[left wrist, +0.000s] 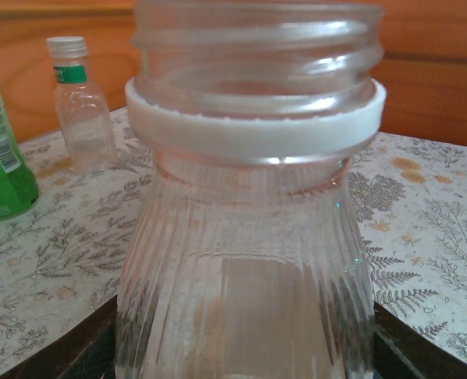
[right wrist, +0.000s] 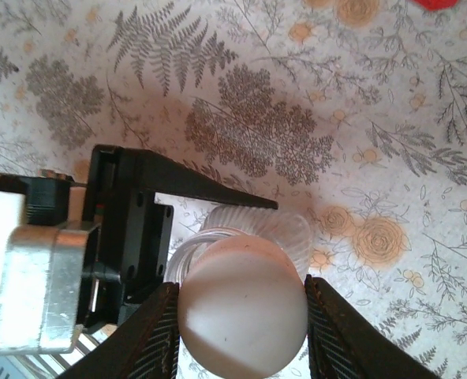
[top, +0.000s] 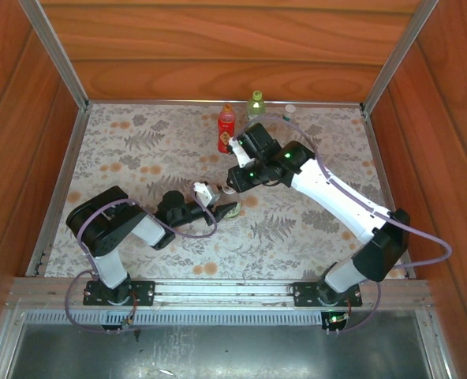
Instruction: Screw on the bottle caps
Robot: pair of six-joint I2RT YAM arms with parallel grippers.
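Note:
My left gripper (top: 218, 212) is shut on a clear ribbed bottle (left wrist: 245, 260), its dark fingers (left wrist: 80, 359) showing at both lower sides. The bottle's threaded neck (left wrist: 257, 47) is open above a white collar ring. My right gripper (top: 233, 184) is shut on a white bottle cap (right wrist: 241, 320), held just above and slightly off that neck (right wrist: 257, 229). At the back stand a red bottle (top: 226, 129), a green bottle (top: 255, 105) and a small clear bottle with a green label and white cap (left wrist: 80, 103).
The floral table covering (top: 139, 150) is walled by wooden panels (top: 218, 47) at the back and sides. The two arms meet near the table's middle. The left gripper's black finger (right wrist: 178, 185) lies close to the right gripper's fingers (right wrist: 158, 332).

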